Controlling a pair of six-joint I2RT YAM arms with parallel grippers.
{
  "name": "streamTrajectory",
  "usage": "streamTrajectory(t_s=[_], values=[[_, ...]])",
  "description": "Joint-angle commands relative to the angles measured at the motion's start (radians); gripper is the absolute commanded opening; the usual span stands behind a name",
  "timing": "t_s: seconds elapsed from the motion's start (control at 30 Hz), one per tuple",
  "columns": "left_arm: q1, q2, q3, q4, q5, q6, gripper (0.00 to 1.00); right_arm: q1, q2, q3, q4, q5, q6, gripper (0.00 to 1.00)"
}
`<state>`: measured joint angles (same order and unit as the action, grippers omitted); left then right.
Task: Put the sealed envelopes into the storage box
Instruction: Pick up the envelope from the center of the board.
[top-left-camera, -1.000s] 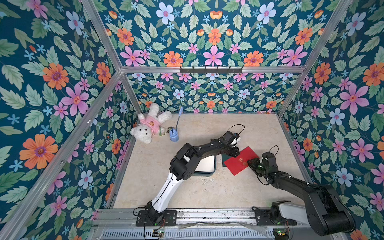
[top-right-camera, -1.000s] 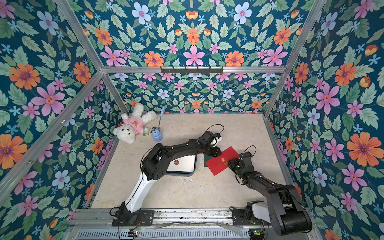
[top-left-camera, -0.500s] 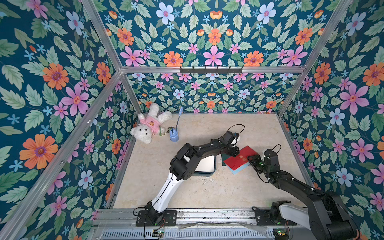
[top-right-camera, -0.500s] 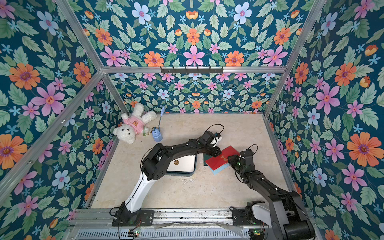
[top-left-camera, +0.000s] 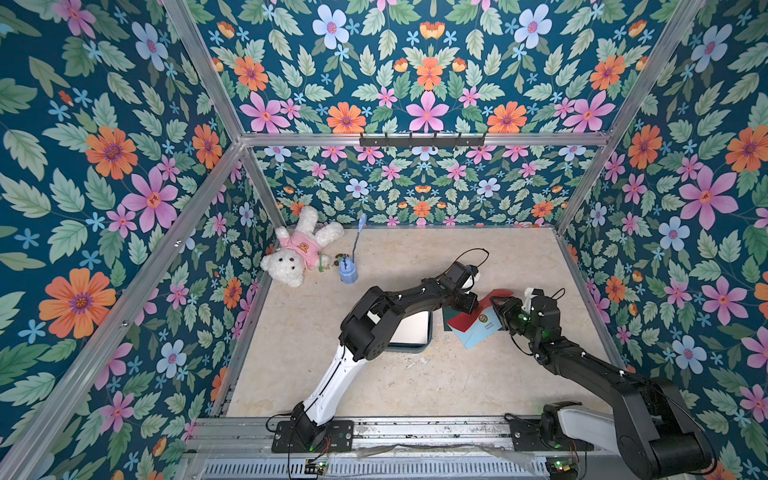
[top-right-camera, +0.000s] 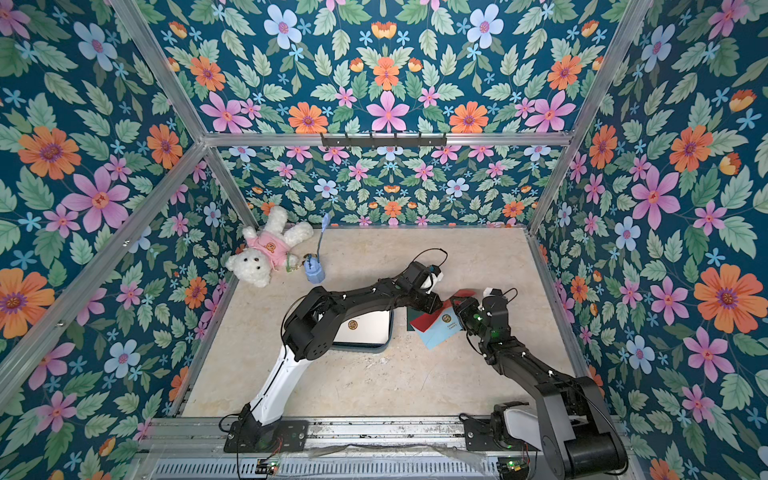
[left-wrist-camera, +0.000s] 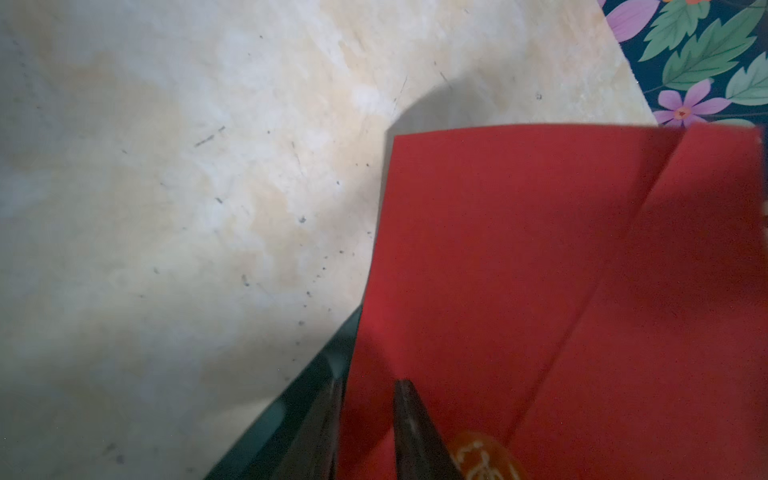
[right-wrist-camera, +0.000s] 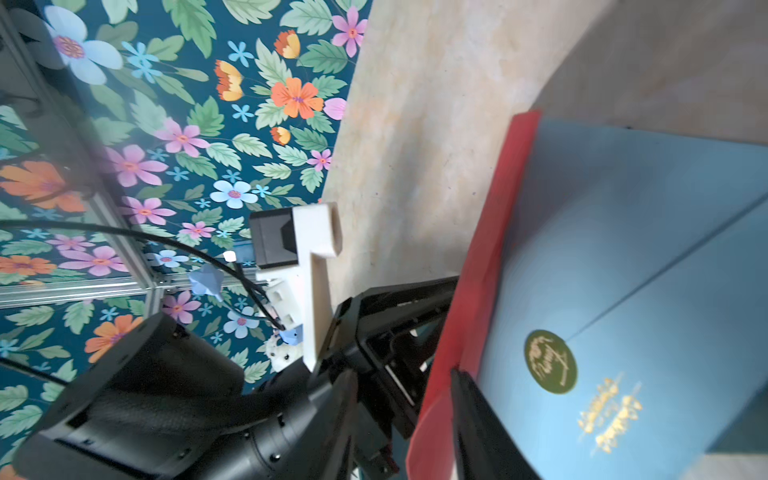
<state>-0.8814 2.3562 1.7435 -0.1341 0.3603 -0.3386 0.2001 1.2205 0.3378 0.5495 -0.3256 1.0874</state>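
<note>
Red envelope (top-left-camera: 462, 321), gold seal, tilted over light-blue envelope (top-left-camera: 478, 336), dark round seal, both just 3 o'clock of teal box (top-left-camera: 419, 348); left tool (left-wrist-camera: 368, 382) part open at red edge, right tool (top-left-camera: 498, 309) grip cannot tell; bare surface (top-left-camera: 415, 382) at 6 o'clock, wall (top-left-camera: 648, 299) near at 3 o'clock

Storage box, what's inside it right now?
A pale envelope with a round seal lies in the storage box; the left arm covers much of it, so anything beneath it cannot be seen.

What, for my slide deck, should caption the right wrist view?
Right gripper straddling a raised red envelope over a light-blue sealed envelope.
</note>
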Motion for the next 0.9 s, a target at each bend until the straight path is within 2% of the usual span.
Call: streamTrajectory(t_s=[0.0, 0.23, 0.5, 0.63, 0.73, 0.8, 0.87], values=[[-0.007, 0.007, -0.007, -0.088, 0.024, 0.006, 0.28, 0.002, 0.03, -0.015, 0.059, -0.046, 0.067, 0.42], [-0.01, 0.008, -0.007, -0.087, 0.028, 0.006, 0.28, -0.002, 0.083, -0.005, 0.017, -0.069, 0.05, 0.42], [-0.011, 0.006, -0.007, -0.087, 0.024, 0.005, 0.28, -0.002, 0.079, -0.025, -0.034, -0.036, -0.002, 0.41], [-0.011, -0.008, -0.009, -0.083, 0.005, 0.006, 0.31, -0.001, 0.072, -0.024, -0.051, -0.027, -0.034, 0.28], [-0.009, -0.03, 0.001, -0.078, -0.009, 0.006, 0.31, -0.002, 0.052, -0.009, -0.078, -0.027, -0.085, 0.11], [-0.01, -0.056, 0.018, -0.076, -0.036, 0.006, 0.37, -0.001, 0.028, 0.015, -0.117, -0.029, -0.152, 0.0], [-0.01, -0.086, 0.04, -0.073, -0.073, 0.009, 0.4, -0.002, -0.002, 0.051, -0.18, -0.023, -0.233, 0.0]])
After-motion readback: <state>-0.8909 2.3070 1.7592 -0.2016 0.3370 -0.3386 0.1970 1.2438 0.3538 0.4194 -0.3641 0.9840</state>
